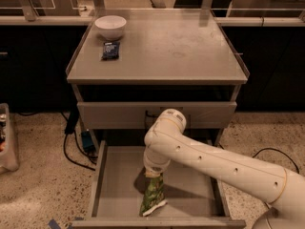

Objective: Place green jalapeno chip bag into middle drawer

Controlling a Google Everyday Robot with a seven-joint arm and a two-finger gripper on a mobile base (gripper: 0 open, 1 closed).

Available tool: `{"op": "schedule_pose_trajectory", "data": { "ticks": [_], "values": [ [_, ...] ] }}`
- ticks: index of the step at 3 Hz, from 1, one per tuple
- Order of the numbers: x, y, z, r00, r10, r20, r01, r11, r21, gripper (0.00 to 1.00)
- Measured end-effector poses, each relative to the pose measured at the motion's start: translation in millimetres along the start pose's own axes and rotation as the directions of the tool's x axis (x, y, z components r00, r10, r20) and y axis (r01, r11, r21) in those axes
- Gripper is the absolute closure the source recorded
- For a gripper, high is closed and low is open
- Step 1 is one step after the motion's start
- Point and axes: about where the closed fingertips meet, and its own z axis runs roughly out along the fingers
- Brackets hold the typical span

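Note:
The green jalapeno chip bag (153, 197) hangs upright inside the open middle drawer (114, 185), its pale bottom edge at the drawer floor near the front wall. My gripper (154, 174) points straight down from the white arm (209, 161) and is shut on the bag's top edge. The arm reaches in from the lower right, over the drawer's right half. The wrist hides most of the fingers.
A shut drawer front (119, 114) sits above the open drawer. On the cabinet top (190, 51) stand a white bowl (110, 26) and a small dark blue packet (110, 50). Cables (71, 142) and a pale bin (7, 137) lie on the floor at the left.

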Motion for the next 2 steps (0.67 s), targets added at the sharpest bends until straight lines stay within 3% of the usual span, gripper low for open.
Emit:
{"op": "schedule_pose_trajectory", "data": {
  "ticks": [1, 2],
  "values": [
    [6.1, -16.9, 9.1, 1.0, -0.004, -0.018, 0.004, 1.0, 0.007, 1.0],
    [25.5, -15.2, 26.3, 0.999, 0.036, -0.028, -0.037, 0.9986, -0.037, 1.0]
  ]
}}
